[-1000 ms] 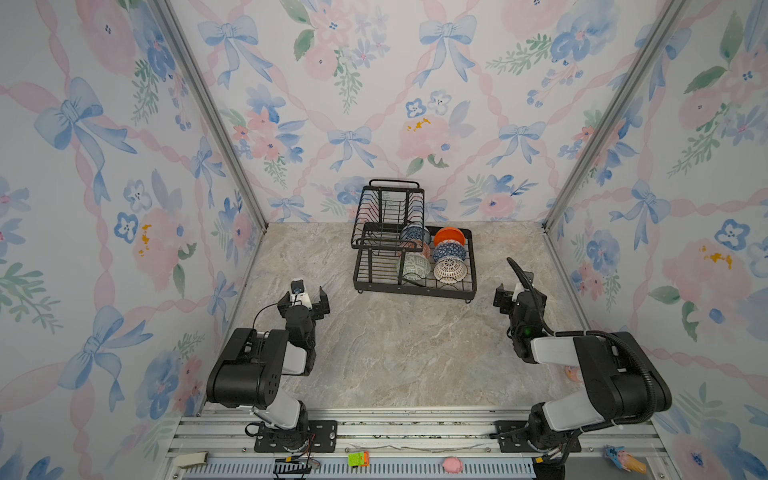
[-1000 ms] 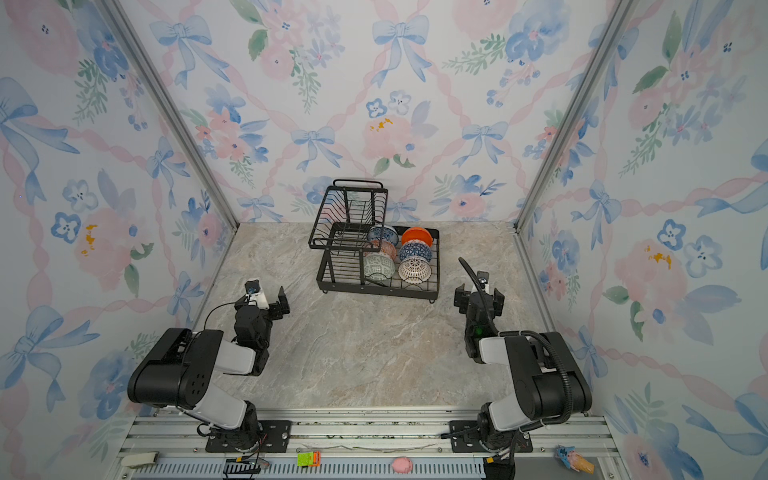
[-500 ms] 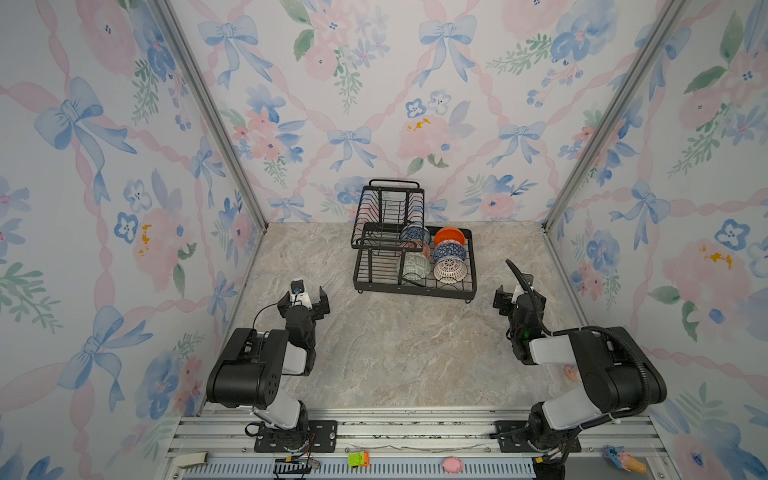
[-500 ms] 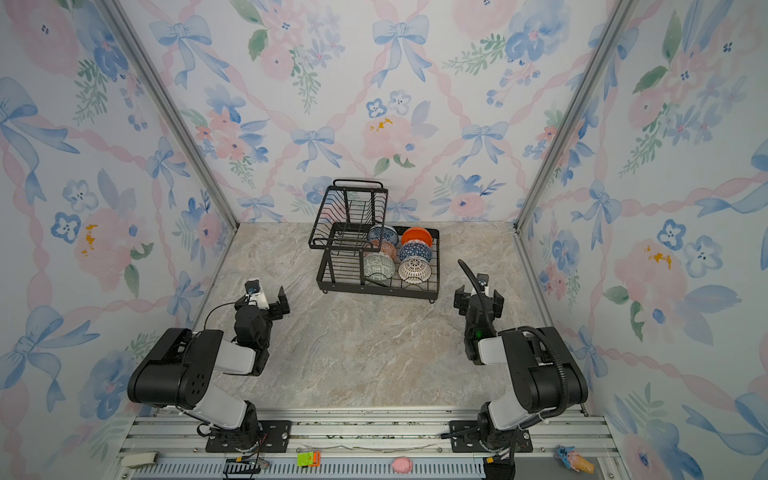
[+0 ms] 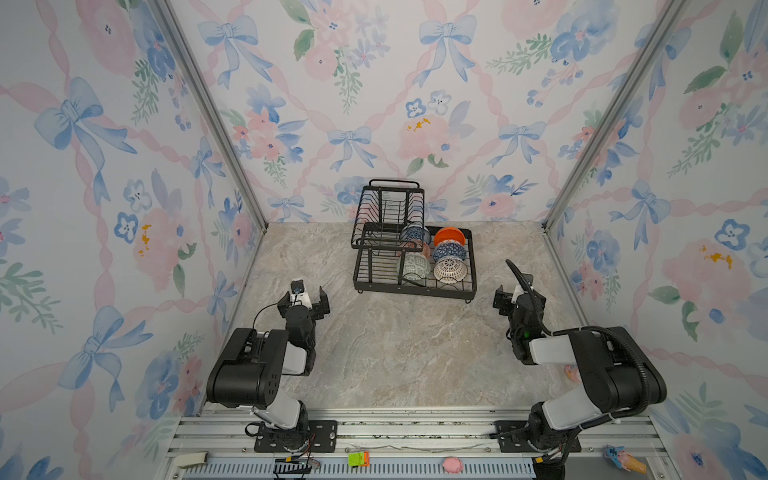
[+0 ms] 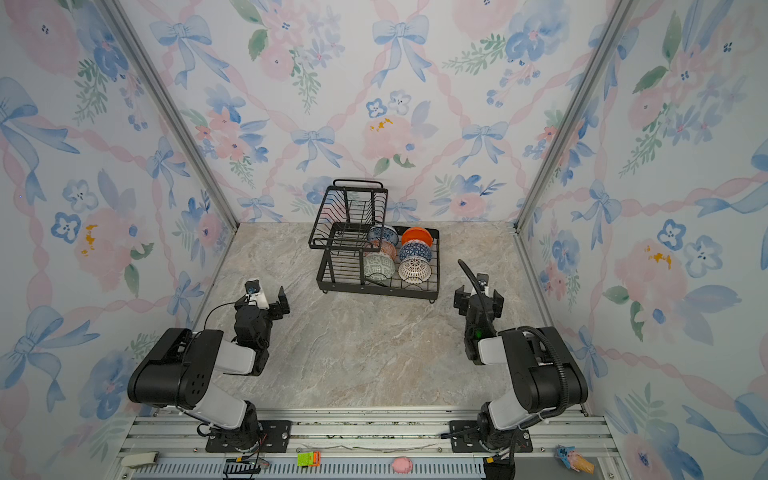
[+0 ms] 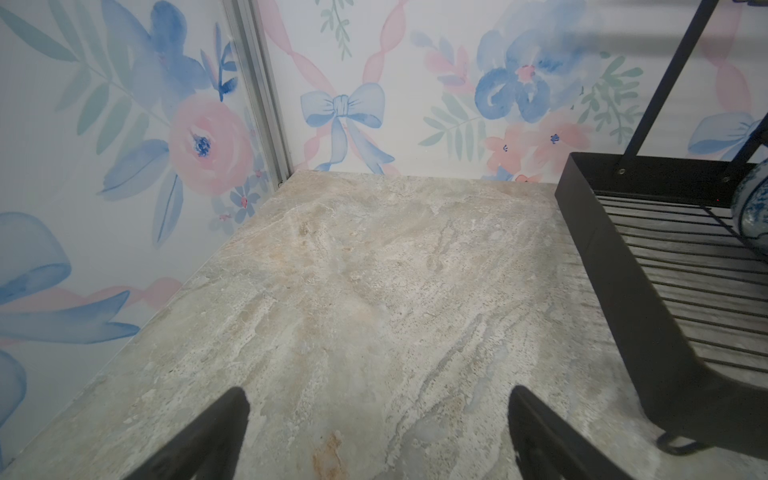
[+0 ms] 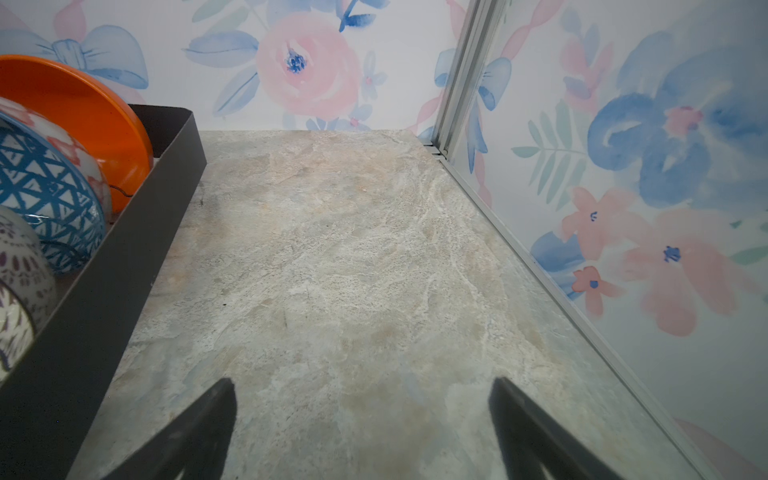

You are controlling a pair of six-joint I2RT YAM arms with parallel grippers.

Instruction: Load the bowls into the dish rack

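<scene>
The black wire dish rack point(image 5: 415, 289) point(image 6: 376, 291) stands at the back middle of the table. In its lower tray sit several bowls: white lattice point(image 5: 449, 269), grey-green point(image 5: 415, 266), dark blue geometric point(image 5: 451, 251), plain orange point(image 5: 449, 236), blue-and-white point(image 5: 415, 233) and red-orange patterned point(image 5: 423, 249). My left gripper point(image 5: 305, 300) point(image 7: 378, 390) hovers open and empty over bare table, left of and in front of the rack. Right of the rack, my right gripper point(image 5: 517, 297) point(image 8: 362, 380) is open and empty too. The right wrist view shows the orange bowl point(image 8: 83, 108) and the blue geometric bowl point(image 8: 41, 195) behind the rack's wall point(image 8: 124, 257).
Flowered walls close in the table on three sides. Along the front rail lie a green-and-orange block point(image 5: 358, 459), a pink toy point(image 5: 453, 464) and an ice-cream toy point(image 5: 623, 457). A small pink thing point(image 5: 573, 374) lies by the right arm.
The right arm's elbow has shifted slightly. Both grippers stay open in the same places, and the bowls and rack have not moved.
</scene>
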